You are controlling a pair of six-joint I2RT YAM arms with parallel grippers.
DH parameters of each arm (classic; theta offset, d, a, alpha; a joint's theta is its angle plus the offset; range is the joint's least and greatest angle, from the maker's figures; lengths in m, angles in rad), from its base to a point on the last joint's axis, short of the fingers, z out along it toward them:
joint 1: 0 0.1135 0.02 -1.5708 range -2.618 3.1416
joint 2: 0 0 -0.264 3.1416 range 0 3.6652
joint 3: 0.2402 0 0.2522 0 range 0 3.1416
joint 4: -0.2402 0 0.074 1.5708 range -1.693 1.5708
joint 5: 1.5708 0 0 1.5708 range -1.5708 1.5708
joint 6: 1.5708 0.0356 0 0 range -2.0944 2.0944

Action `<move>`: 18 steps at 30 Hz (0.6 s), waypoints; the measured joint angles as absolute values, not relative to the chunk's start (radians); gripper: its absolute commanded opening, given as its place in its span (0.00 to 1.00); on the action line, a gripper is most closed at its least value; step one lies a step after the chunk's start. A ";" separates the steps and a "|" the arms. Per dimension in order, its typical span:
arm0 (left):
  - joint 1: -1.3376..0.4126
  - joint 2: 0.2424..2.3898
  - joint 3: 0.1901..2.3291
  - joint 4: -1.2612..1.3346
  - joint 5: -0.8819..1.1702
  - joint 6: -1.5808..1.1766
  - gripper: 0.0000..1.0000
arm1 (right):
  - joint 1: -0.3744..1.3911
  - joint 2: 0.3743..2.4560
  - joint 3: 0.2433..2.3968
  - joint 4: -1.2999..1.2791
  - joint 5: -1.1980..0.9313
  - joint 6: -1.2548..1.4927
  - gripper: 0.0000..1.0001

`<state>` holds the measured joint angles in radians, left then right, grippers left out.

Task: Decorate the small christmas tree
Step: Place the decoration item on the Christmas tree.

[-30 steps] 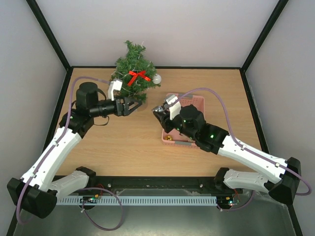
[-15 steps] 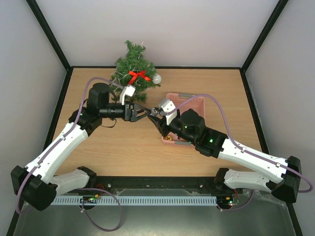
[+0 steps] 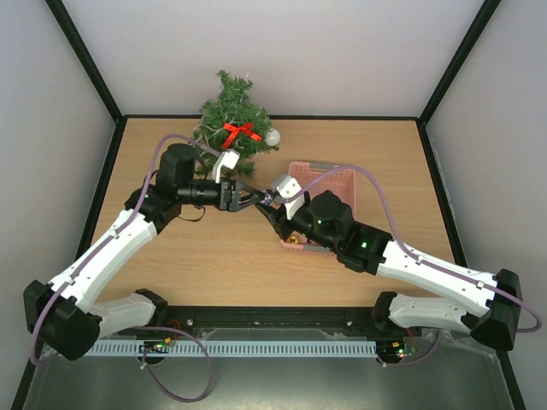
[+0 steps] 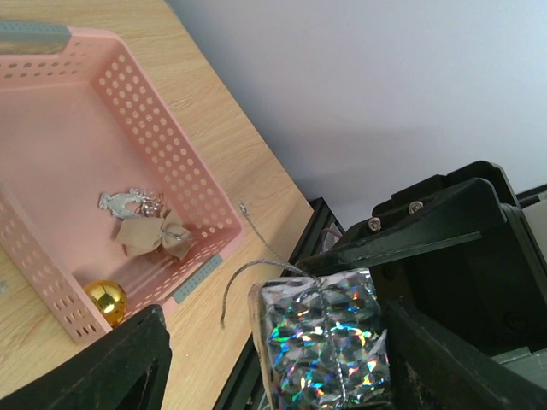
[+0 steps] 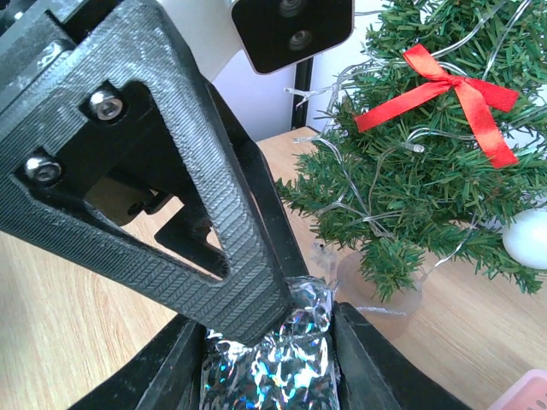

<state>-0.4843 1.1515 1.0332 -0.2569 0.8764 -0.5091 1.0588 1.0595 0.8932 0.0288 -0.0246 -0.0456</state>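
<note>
Small christmas tree (image 3: 231,120) is noted upright at the desk's (image 3: 214,256) far edge, just beyond the left end effector (image 3: 255,196), which is spread about the silver gift ornament (image 4: 329,346) pinched in the right end effector (image 3: 273,203); left arm judged nearer.

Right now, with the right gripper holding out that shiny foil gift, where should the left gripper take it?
Grip the foil gift by its exposed end, on the flat faces the right gripper leaves bare, coming from the left arm's side. Its silver thread sticks out loose; probably keep that free for hanging.
</note>
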 measured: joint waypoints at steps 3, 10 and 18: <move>-0.487 1.154 1.033 -0.249 0.891 -0.523 0.59 | 1.061 1.061 0.892 0.029 -0.028 -0.046 0.36; -0.491 1.155 1.032 -0.228 0.920 -0.550 0.41 | 1.061 1.061 0.887 0.036 -0.036 -0.045 0.36; -0.491 1.160 1.031 -0.221 0.935 -0.566 0.32 | 1.061 1.064 0.878 0.051 -0.039 -0.044 0.40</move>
